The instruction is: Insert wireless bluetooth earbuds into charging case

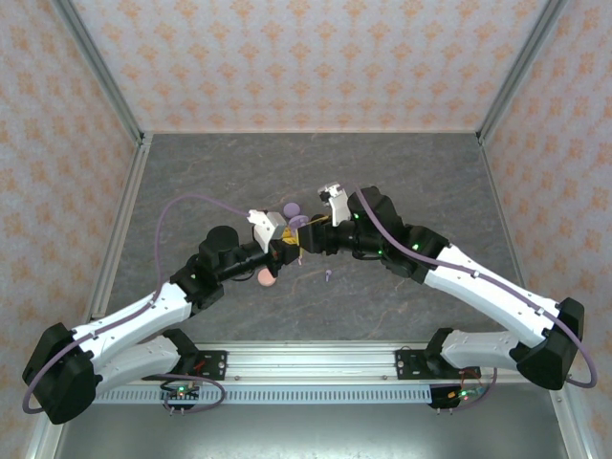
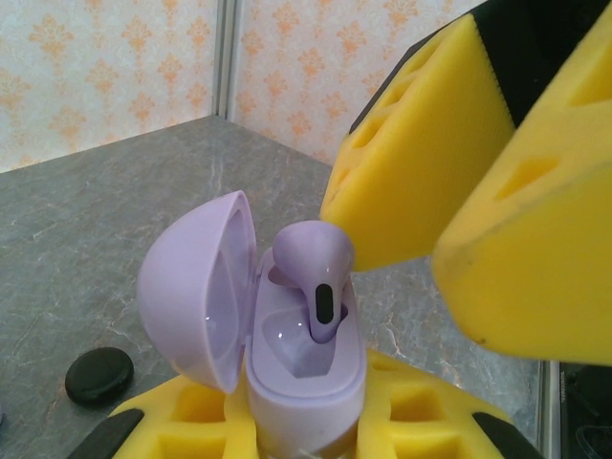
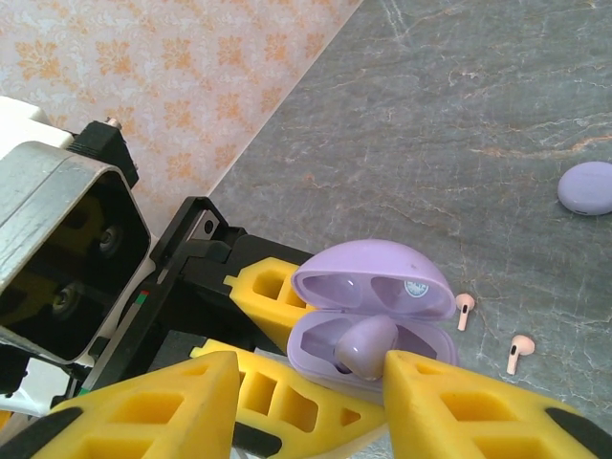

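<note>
My left gripper [image 2: 306, 426] is shut on a lilac charging case [image 2: 308, 378], held upright with its lid [image 2: 196, 287] swung open. A lilac earbud [image 2: 316, 263] stands stem-down in one well of the case, its head sticking up above the rim. My right gripper [image 3: 311, 371] hovers over the case and is open. One of its yellow pads [image 3: 430, 402] touches the earbud [image 3: 365, 344], and the other pad [image 3: 182, 402] stands well apart. In the top view the two grippers [image 1: 287, 251] [image 1: 312, 239] meet mid-table.
A closed lilac case [image 3: 586, 186] and two pinkish earbuds [image 3: 465, 308] [image 3: 517, 352] lie on the grey table. A black round case [image 2: 99, 375] lies to the right of the held case. A pink case [image 1: 267, 277] and a lilac earbud [image 1: 329, 275] lie near the grippers.
</note>
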Action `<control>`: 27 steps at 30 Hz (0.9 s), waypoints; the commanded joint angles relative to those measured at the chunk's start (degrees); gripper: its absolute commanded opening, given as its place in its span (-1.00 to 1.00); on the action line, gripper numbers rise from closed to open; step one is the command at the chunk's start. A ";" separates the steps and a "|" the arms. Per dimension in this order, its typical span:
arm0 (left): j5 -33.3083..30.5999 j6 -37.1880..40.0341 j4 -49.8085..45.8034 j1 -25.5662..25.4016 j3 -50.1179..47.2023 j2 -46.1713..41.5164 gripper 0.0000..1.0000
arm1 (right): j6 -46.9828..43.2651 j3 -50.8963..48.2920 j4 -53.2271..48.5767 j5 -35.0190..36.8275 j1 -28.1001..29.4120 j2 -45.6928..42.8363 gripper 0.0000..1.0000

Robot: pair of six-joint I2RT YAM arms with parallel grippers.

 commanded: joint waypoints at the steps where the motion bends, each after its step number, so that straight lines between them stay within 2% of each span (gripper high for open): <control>1: -0.59 0.23 1.98 -0.48 1.52 -0.48 -0.91 | 0.29 2.49 0.11 1.11 -0.41 1.62 -0.11; 18: -0.59 0.29 1.63 -0.47 1.27 -1.02 -0.90 | -0.25 3.47 0.00 1.93 -1.27 2.65 -0.08; 27: -1.07 0.46 1.53 -0.48 1.10 -1.38 -0.91 | -0.50 4.02 -1.35 -1.51 -1.37 3.51 -0.15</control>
